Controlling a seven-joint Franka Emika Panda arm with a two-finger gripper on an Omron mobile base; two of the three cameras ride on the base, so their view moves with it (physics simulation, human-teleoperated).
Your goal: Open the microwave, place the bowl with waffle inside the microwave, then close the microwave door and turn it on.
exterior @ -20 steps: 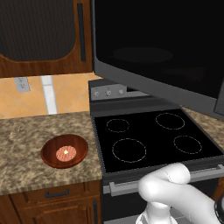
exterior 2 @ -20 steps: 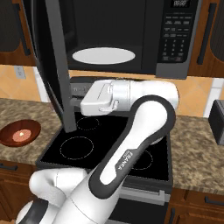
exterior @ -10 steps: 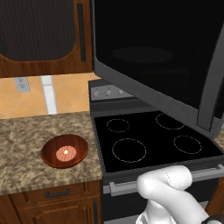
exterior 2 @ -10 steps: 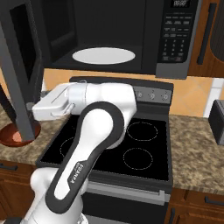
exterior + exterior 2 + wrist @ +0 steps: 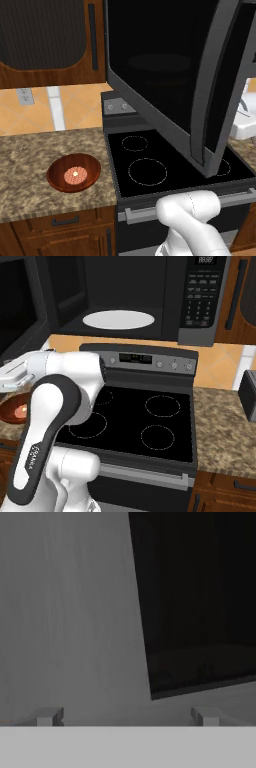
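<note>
The microwave (image 5: pixel 150 286) stands open over the stove, its white round plate (image 5: pixel 118 319) showing inside. The microwave door (image 5: pixel 165 75) is swung far out to the left, its black glass facing me and its grey bar handle (image 5: pixel 215 85) at the near edge. My gripper (image 5: pixel 127 717) is open, tips wide apart, right against the door's grey inner frame (image 5: pixel 70 612), holding nothing. The reddish-brown bowl (image 5: pixel 74 172) with the waffle (image 5: pixel 75 175) sits on the granite counter left of the stove. My arm partly hides the bowl (image 5: pixel 15 408) in the right base view.
The black stove top (image 5: pixel 145 416) with its knob panel (image 5: pixel 150 359) lies under the microwave. Granite counter (image 5: pixel 30 165) runs on both sides. A dark grey appliance (image 5: pixel 248 392) stands at the right. Wooden cabinets (image 5: pixel 45 45) hang at the upper left.
The microwave door has swung further open toward the left. My hand has swept left with it, from above the stove to in front of the stove.
</note>
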